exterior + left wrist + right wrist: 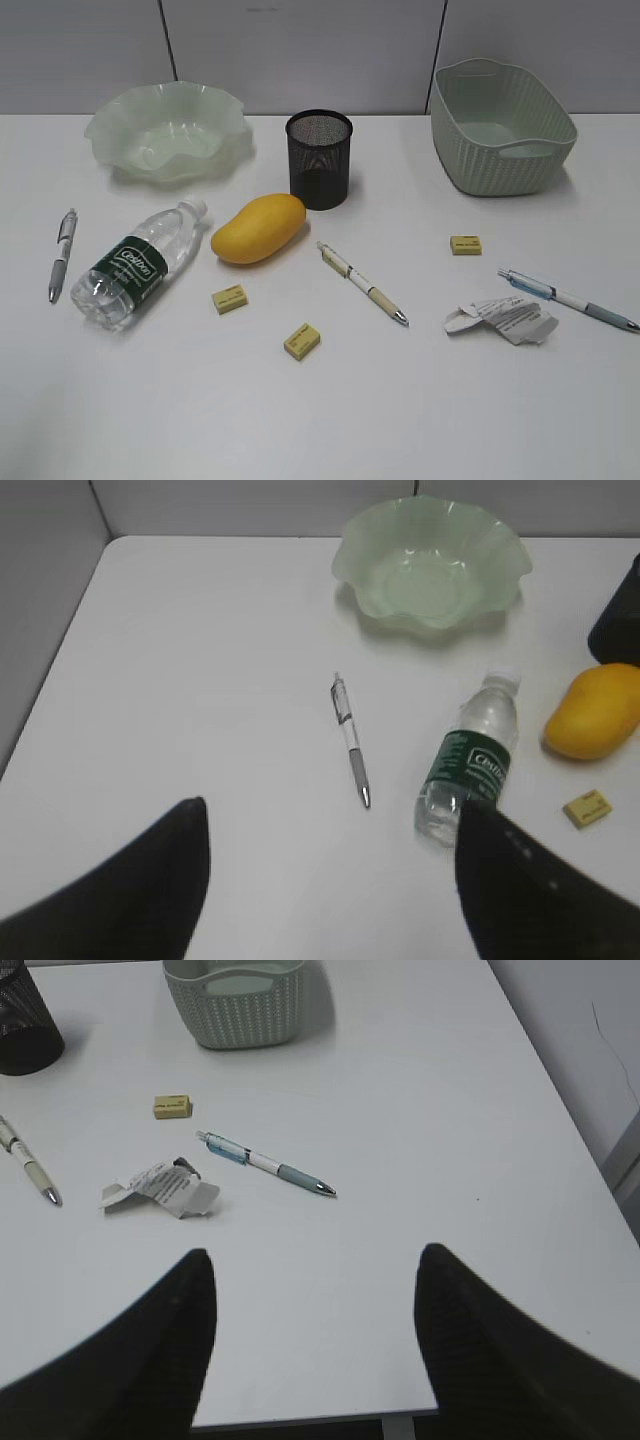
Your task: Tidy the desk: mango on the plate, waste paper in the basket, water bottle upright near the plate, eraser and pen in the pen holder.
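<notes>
On the white desk (320,420) the yellow mango (258,228) lies in front of the black mesh pen holder (319,175). The water bottle (140,265) lies on its side, left of the mango. The empty wavy green plate (165,130) stands at the back left, the sage basket (490,160) at the back right. Crumpled waste paper (500,320) rests near a blue pen (567,298). Other pens lie at the far left (62,254) and the middle (362,283). Three yellow erasers (229,299) (302,341) (465,245) are scattered. My left gripper (332,810) hovers open near the bottle (470,765); my right gripper (316,1253) hovers open, short of the paper (160,1188). Neither holds anything.
Grey partition panels (300,50) close off the back of the desk. In the right wrist view the desk's front edge (300,1422) runs just under my fingers and its right edge (560,1130) drops off beside a wall. Neither arm shows in the exterior view.
</notes>
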